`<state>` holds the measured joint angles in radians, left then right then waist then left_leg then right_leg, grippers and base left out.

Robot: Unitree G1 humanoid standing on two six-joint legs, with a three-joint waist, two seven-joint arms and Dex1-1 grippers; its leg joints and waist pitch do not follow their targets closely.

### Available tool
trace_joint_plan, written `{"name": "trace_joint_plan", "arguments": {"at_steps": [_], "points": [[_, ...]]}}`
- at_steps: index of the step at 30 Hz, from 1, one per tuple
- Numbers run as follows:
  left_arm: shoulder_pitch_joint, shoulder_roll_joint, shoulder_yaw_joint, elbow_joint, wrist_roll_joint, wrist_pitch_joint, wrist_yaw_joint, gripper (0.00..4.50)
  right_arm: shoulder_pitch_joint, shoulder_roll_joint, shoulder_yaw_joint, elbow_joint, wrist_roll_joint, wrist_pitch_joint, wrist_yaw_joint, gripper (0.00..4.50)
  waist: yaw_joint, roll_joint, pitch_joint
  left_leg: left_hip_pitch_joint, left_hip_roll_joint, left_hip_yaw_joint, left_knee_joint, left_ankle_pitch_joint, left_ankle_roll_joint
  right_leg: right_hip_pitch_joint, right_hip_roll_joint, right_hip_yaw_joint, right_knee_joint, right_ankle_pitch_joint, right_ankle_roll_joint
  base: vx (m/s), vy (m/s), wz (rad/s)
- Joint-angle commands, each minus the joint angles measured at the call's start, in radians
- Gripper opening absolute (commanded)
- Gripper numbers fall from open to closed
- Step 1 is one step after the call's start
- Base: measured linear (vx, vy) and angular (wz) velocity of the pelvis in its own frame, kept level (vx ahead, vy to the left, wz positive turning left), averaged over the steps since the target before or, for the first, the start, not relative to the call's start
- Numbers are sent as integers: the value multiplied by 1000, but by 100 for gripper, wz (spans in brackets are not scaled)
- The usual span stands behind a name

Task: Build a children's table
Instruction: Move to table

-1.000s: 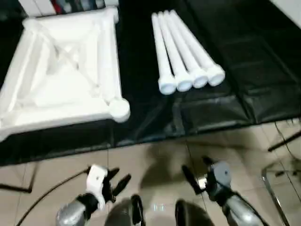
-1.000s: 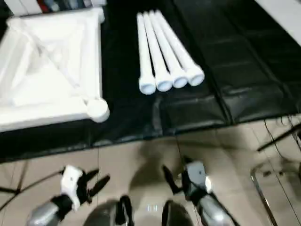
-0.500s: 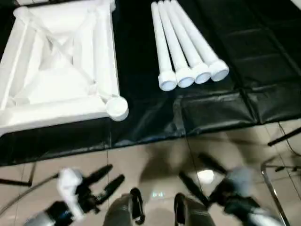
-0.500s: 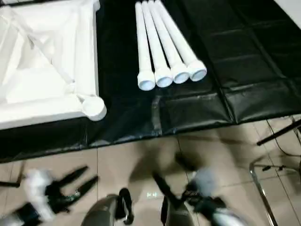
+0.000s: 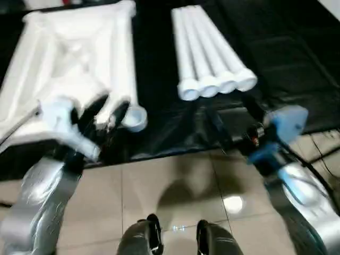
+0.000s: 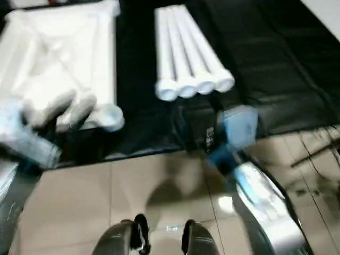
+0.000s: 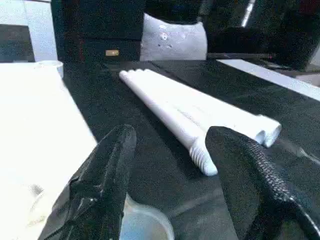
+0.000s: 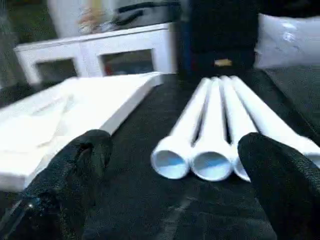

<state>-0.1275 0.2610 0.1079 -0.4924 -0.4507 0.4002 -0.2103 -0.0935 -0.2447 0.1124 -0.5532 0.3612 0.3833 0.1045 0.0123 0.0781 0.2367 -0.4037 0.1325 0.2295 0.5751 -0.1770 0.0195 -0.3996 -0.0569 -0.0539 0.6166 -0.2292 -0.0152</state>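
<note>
At the bench (image 5: 297, 58) front edge: both tools up, nothing held.
Table top (image 5: 74, 69) lies ribs-up at front left, four legs (image 5: 210, 50) bundled beside it. Left tool (image 5: 106, 114) fingers apart over its near corner socket (image 5: 134, 117); right tool (image 8: 175, 200) spread wide before the legs.

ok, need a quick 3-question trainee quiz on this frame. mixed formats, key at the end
1. True or false: one of the four legs is already fitted into a corner socket of the table top.
2. The leg ends nearest the robot are: A) lined up side by side, B) fanned apart, C) stacked in two layers.
3. Fill in: the table top lies with its ribbed ____ facing up.

Key
1. False. All four lie loose together on the black cover, apart from the top.
2. A.
3. Underside. Neither the left gripper nor the right gripper, both open, holds anything.
</note>
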Motion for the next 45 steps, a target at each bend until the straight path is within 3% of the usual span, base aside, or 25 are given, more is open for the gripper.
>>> {"name": "trace_joint_plan", "arguments": {"at_steps": [1, 2, 4, 8, 10, 11, 12, 13, 14, 15, 17, 19, 20, 21, 22, 24, 25, 26, 28, 29, 31, 34, 36, 40, 45], "points": [[0, -20, -8, 13, 72, -5, 74, 273, -31, 55, 44, 57, -87, -6, 11, 450, 0, -6, -110, 16, 96, -76, -41, 59, 85, 67, -111, 71, -29, 313, -246, 0, 0, 0], [-4, -19, -11, 12, 85, 4, 89, 273, -38, 73, 48, 68, -117, -4, 18, 450, -1, -19, -109, -33, 63, -113, -49, 42, 155, 104, -123, 21, -26, 311, -253, 0, 0, 0], [-3, -3, -28, 3, 113, 31, 114, 273, -55, 98, 72, 102, -214, -11, 23, 450, -17, 18, -116, -21, 49, -134, -40, -69, 232, 112, -133, -17, -58, 85, -224, 7, -23, 23], [-10, -14, -25, -18, 105, 85, 158, 273, -77, 53, 108, 123, -158, -2, 3, 450, -3, 30, -80, -34, 38, -134, 8, -314, 92, 201, -169, -53, -177, -691, -67, 22, -34, 62], [-2, -15, -30, -25, 128, 93, 157, 273, -84, 35, 118, 140, -118, 4, 14, 450, 7, 41, -78, -25, 55, -138, 26, -282, 74, 228, -188, -72, -209, -759, -37, 61, 13, 62], [3, -20, -33, -25, 138, 93, 155, 273, -84, 39, 116, 149, -134, 1, 34, 450, -7, 44, -83, -21, 58, -149, -5, -306, 60, 250, -136, -109, -190, -686, -39, 111, 59, 63], [7, -22, -34, -22, 149, 88, 156, 273, -81, 50, 106, 155, -173, -9, 28, 450, -29, 61, -98, 43, 54, -201, -69, -334, 89, 238, -37, -135, -133, -517, -22, 111, 59, 63], [6, -24, -35, -18, 151, 87, 158, 273, -75, 69, 89, 157, -201, -13, 14, 450, -58, 80, -115, 153, 65, -278, -83, -331, 161, 162, 20, -135, -55, -398, -18, 214, 73, 60], [6, -21, -38, -14, 158, 81, 160, 273, -69, 81, 73, 155, -231, 0, -2, 450, -71, 64, -146, 269, 154, -328, -48, -322, 184, 31, 19, -52, 69, -246, -11, 235, 63, 46], [6, -21, -38, -14, 158, 81, 160, 273, -69, 81, 73, 155, -231, 0, -2, 450, -51, 63, -124, 218, 144, -290, -60, -294, 157, -3, 15, -24, 118, -174, 29, 235, 63, 46], [11, -23, -43, -8, 152, 76, 162, 273, -51, 83, 55, 151, -226, 14, -1, 450, -54, 47, -134, 187, 112, -242, -83, -245, 161, -23, 20, -22, 148, -49, 63, 155, 33, 14], [34, -24, -51, -14, 142, 73, 150, 273, -17, 57, 46, 136, -185, -3, 5, 450, -53, 20, -136, 159, 86, -202, -106, -310, 163, -16, 1, -9, 107, 69, 38, 150, -3, 6], [49, -25, -57, -22, 139, 76, 137, 273, 0, 44, 44, 127, -166, -8, 9, 450, -41, -15, -143, 161, 52, -173, -103, -360, 171, 1, -25, 25, 26, 79, 14, 188, -84, -8], [52, -26, -58, -23, 138, 76, 135, 273, 3, 42, 44, 125, -162, -8, 10, 450, -24, -86, -164, 104, -36, -136, -19, -376, 165, 106, -89, 151, -67, -168, 32, 188, -84, -8], [78, -21, -68, -30, 144, 66, 113, 273, 29, 35, 37, 108, -168, -5, 16, 450, -6, -78, -178, 84, -96, -121, 133, -242, 159, 137, -156, 227, -135, -577, 13, 201, -136, 5], [98, -16, -74, -32, 154, 61, 102, 273, 53, 37, 29, 90, -180, -6, 28, 450, -12, -56, -189, -11, -76, -171, 177, -87, 76, 191, -144, 200, -83, -503, -4, 195, -123, -4], [98, -16, -74, -32, 154, 61, 102, 273, 53, 37, 29, 90, -180, -6, 28, 450, -14, -60, -187, -33, -71, -177, 188, -56, 59, 192, -140, 195, -77, -405, -23, 175, -60, -20], [107, -15, -67, -15, 151, 52, 92, 273, 71, 47, 14, 79, -188, -5, 38, 450, -7, -41, -190, -49, -50, -181, 160, 93, 16, 153, -107, 133, -78, -206, -113, 144, -16, -12], [100, -16, -62, 7, 133, 50, 73, 273, 70, 51, 8, 82, -192, -7, 35, 450, -4, 1, -192, -31, -12, -173, 44, 227, 25, 103, -40, 47, -71, -93, -105, 136, 0, -11], [98, -17, -61, 12, 122, 53, 66, 273, 69, 47, 9, 83, -188, -9, 33, 450, -16, 43, -191, -8, 70, -208, -9, 87, 51, 81, -32, 35, -54, -87, -67, 136, 87, -7], [88, -14, -72, 32, 108, 62, 37, 273, 50, 37, 13, 84, -171, -14, 41, 450, -28, 49, -202, 20, 144, -263, -35, -76, 84, 63, -30, 46, 15, -76, -82, 135, 110, -2], [73, -27, -75, 62, 71, 49, -13, 273, 14, 27, 19, 99, -166, -21, 54, 450, -30, 18, -222, 18, 107, -241, -24, -28, 98, 72, -85, 65, 7, 155, -171, 68, 104, 5], [43, 14, -101, 118, 118, 45, -45, 298, -28, 15, 26, 126, -176, 28, 93, 450, 1, -2, -220, -2, 56, -181, -7, -97, 47, 92, -114, 79, -37, 119, -196, 7, 65, 1], [4, 91, -121, 172, 121, 29, -155, 307, -75, -11, 45, 165, -155, 96, 157, 450, 3, -6, -202, 31, 82, -177, -38, -390, -60, 55, -86, 76, -53, -307, -176, -13, 10, 1], [-28, 180, -140, 229, 135, -12, -287, 343, -107, -59, 79, 193, -144, 131, 221, 450, 14, -4, -211, 29, 81, -171, -56, -479, -115, 47, -98, 76, -49, -299, -140, -24, 17, 3]]}}
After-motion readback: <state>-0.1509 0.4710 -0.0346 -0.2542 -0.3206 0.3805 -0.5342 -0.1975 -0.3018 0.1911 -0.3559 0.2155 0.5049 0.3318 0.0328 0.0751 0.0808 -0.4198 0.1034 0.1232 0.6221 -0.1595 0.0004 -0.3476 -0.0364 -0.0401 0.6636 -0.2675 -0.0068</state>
